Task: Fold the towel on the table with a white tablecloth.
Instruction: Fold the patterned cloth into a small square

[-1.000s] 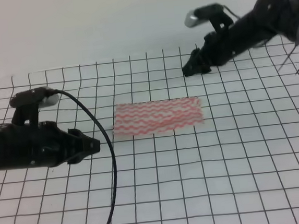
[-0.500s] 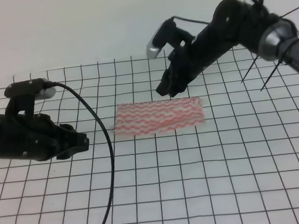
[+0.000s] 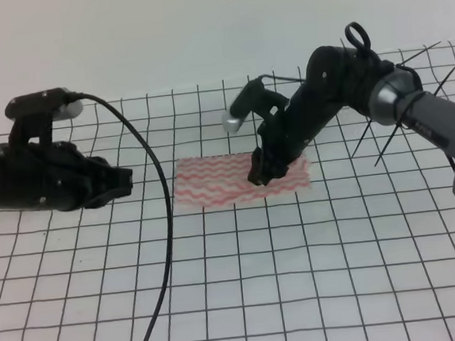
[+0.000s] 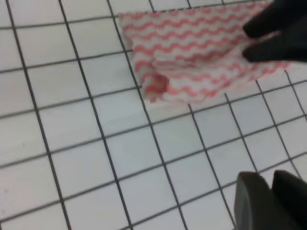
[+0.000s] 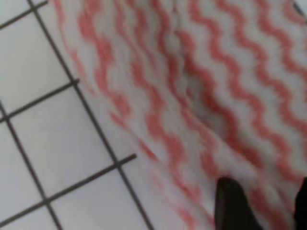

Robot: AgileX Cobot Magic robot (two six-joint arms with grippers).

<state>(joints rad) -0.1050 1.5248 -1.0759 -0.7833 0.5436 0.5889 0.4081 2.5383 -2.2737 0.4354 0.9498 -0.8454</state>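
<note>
The towel (image 3: pixel 208 182), white with pink-red wavy stripes, lies flat on the white tablecloth (image 3: pixel 300 276) with a black square grid that covers the table. Its near-left corner looks slightly rumpled in the left wrist view, on the towel (image 4: pixel 192 57). My right gripper (image 3: pixel 258 174) is down on the towel's right half. In the right wrist view its two fingertips (image 5: pixel 234 206) stand apart over the striped towel (image 5: pixel 192 96), so the right gripper (image 5: pixel 266 211) is open. My left gripper (image 3: pixel 123 181) hovers left of the towel and apart from it; its fingers (image 4: pixel 254 201) sit close together with nothing between them.
A black cable (image 3: pixel 169 247) hangs from the left arm and runs down over the tablecloth to the front edge. Thin black rods (image 3: pixel 368 138) stick out from the right arm. A plain white wall (image 3: pixel 160 33) stands behind the table.
My right arm has swung from the back right down and leftward onto the towel's right half. The left gripper has drifted slightly back and away from the towel.
</note>
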